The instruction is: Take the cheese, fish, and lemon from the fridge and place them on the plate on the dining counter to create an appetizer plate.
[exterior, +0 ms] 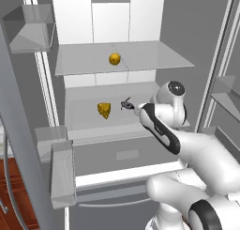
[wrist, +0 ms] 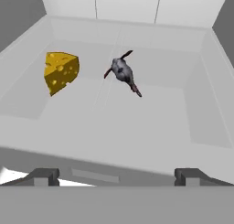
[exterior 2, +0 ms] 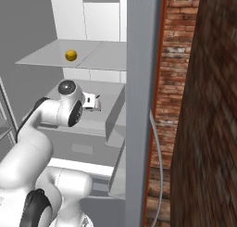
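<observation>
The gripper (wrist: pixel 116 176) hangs with its fingertips (wrist: pixel 43 176) spread wide and holding nothing, poised at the front edge of the lower shelf (wrist: pixel 137 127) of the fridge (exterior: pixel 75 32), presumably ready to reach in. Just ahead, mid-shelf, lies the fish (wrist: pixel 122 71); the cheese (wrist: pixel 60 71) stands apart toward the shelf's left side. The lemon (exterior: pixel 115 59) sits alone on the glass shelf above, near its middle.
</observation>
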Motion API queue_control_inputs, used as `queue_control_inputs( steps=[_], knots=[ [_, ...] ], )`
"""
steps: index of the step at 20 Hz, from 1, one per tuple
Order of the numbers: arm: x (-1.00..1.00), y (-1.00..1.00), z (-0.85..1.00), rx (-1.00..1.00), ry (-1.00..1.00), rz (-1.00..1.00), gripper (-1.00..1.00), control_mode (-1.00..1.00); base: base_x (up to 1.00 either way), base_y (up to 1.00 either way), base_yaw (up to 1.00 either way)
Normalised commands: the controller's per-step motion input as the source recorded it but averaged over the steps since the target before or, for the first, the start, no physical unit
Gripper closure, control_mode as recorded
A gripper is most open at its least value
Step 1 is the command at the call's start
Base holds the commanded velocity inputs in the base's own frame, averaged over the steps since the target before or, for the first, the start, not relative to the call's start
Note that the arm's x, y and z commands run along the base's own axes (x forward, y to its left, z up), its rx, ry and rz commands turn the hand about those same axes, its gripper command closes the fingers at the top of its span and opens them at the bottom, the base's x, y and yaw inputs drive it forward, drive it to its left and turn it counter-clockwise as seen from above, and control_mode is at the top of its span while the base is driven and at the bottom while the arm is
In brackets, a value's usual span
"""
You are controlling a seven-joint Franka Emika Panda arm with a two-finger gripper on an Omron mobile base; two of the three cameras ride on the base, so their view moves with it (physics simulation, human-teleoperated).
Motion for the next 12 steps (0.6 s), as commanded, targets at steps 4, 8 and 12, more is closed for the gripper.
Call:
queue_control_inputs(
  steps=[4, 8, 12],
  knots=[
    [0.18, -0.02, -0.2, 0.0, 0.0, 0.04, -1.0, -1.0, 0.0, 0.0, 0.0],
    [0.27, 0.0, -0.13, 0.0, 0.0, 0.03, -1.0, -1.0, 0.0, 0.0, 0.0],
    [0.28, 0.0, -0.04, 0.0, 0.0, 0.02, -1.0, -1.0, 0.0, 0.0, 0.0]
  ],
)
